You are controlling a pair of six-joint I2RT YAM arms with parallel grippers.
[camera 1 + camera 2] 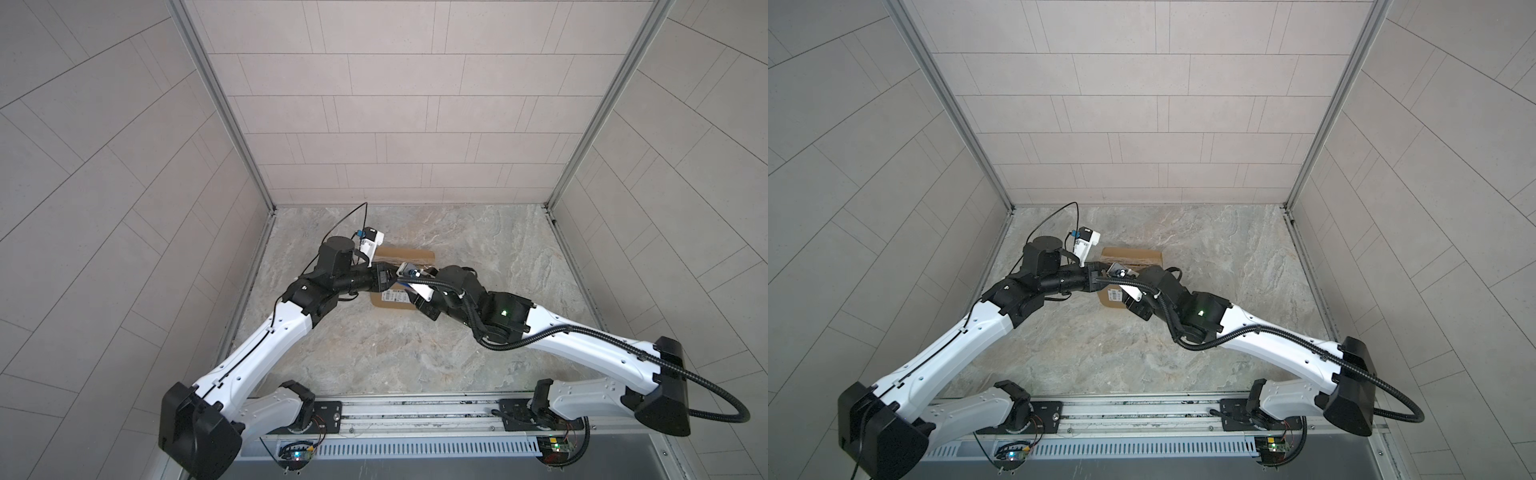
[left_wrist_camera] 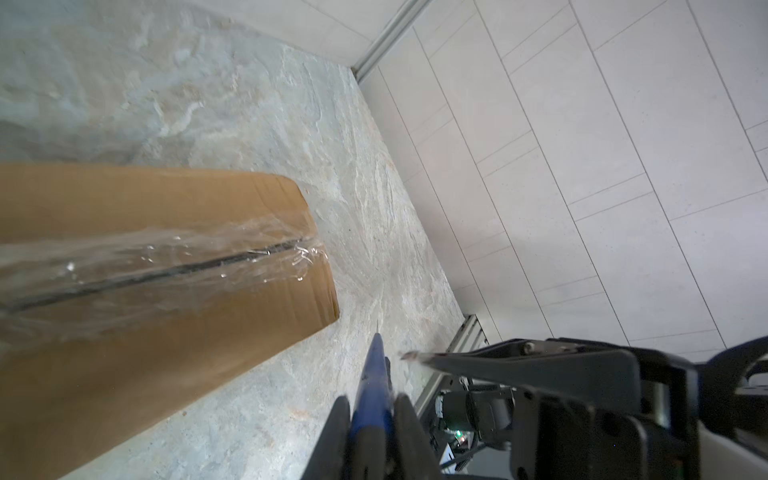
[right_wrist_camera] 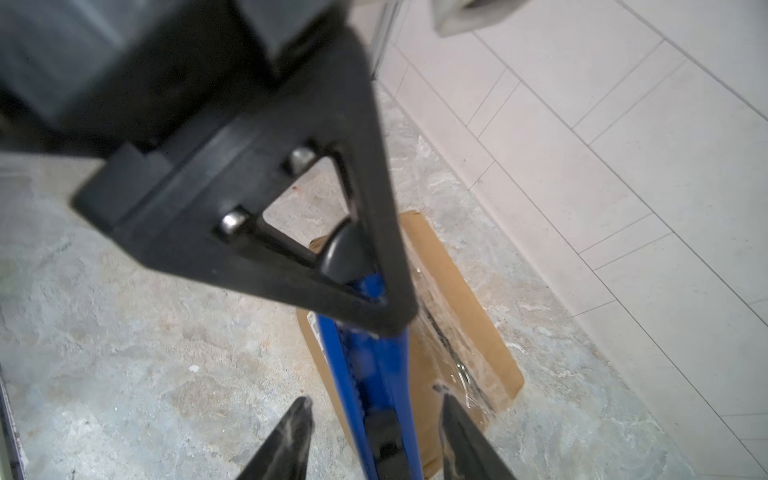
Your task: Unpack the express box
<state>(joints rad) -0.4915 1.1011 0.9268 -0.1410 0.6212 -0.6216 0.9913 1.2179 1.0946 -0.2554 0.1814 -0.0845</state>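
Here, two robot arms meet over a small cardboard box [image 1: 411, 255] on a marbled counter [image 1: 415, 353]. The box lies a little left of the middle, in the far half. Its flaps are closed, and crinkled clear tape [image 2: 145, 266] runs along the top seam. A white label [image 1: 395, 296] shows on its near side. I cannot tell whether the tape has been slit.

The left claw [image 2: 372, 399] is narrow and grips a blue utility knife [image 2: 376, 365] by the handle. The knife's thin tip points out past the end of the box, above the counter and clear of the cardboard. The right claw [image 3: 372, 395] is wide. Its two fingers [image 3: 299, 432] stand either side of the same knife handle, with a visible gap on each side, so it holds nothing.

This looks like the tool-readying step, with the knife now in the left claw's keeping and the box not yet unpacked.

The next move likely calls for the right claw to back straight off without knocking the handle. The left arm would then need to turn the blade down onto the taped seam and line it up along that dark line. The right claw would be free to steady the box.
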